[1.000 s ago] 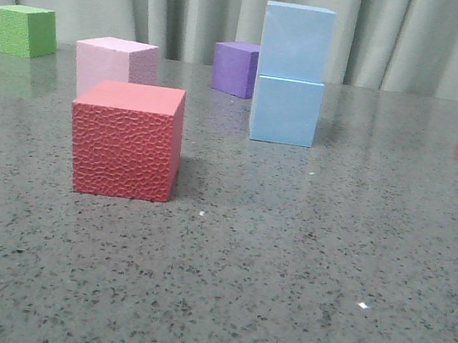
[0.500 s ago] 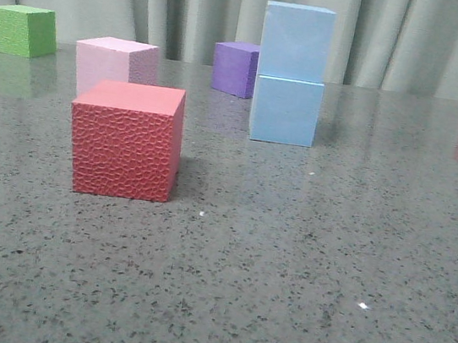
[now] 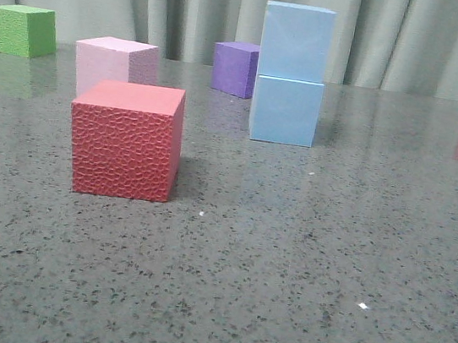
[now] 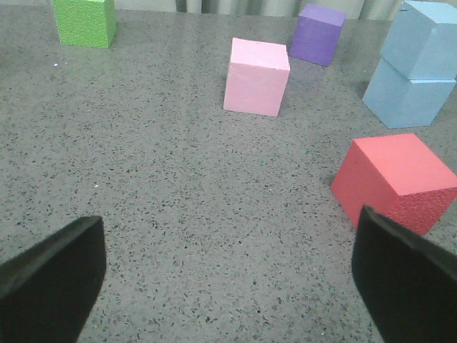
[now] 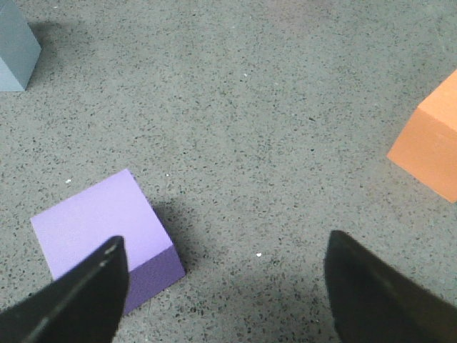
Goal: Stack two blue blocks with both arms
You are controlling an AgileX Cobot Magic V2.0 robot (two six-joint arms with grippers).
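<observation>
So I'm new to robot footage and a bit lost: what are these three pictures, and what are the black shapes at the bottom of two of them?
It is a two-armed table robot. One picture looks forward over the grey table; the other two come from cameras on each wrist. The black shapes are gripper fingers: the left gripper and the right gripper are both open and hold nothing. On the table, one blue block sits on top of another blue block. Around them stand a textured red cube, a pink cube, a green cube and a purple cube. The right wrist camera also sees a lilac cube and an orange one.
</observation>
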